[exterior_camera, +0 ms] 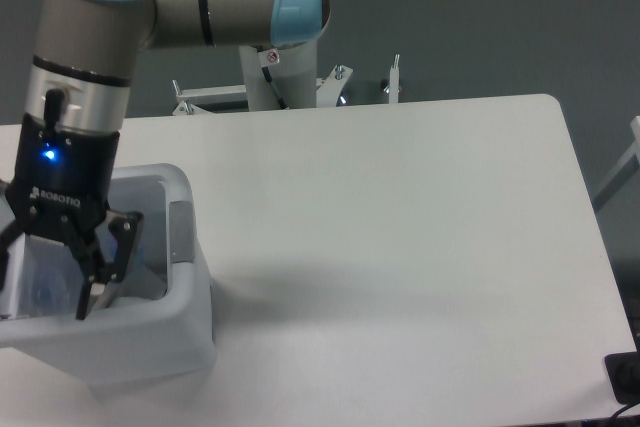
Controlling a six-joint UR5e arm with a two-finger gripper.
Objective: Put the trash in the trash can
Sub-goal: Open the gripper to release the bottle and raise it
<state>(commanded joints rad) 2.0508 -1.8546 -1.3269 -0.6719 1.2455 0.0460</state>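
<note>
The gripper [45,282] hangs inside the mouth of the trash can [185,292] at the worktop's [400,227] left end, jaws spread and empty, with a faint bottle shape [45,282] between them, apparently dropped in.

A black finish is shown by the gripper [45,292], with a small blue light lit on its body and white lettering printed just below that light. Above it, the wrist is ringed in silver, and the arm [190,7] is coloured grey with light blue caps at its joints. The trash can [185,332] around the fingers is seen in white, with a grey latch panel [181,231] set into the rim just beside the gripper. The table [400,247] is plain white, without pattern. Behind the arm, the backdrop is uniformly dark grey.
</note>
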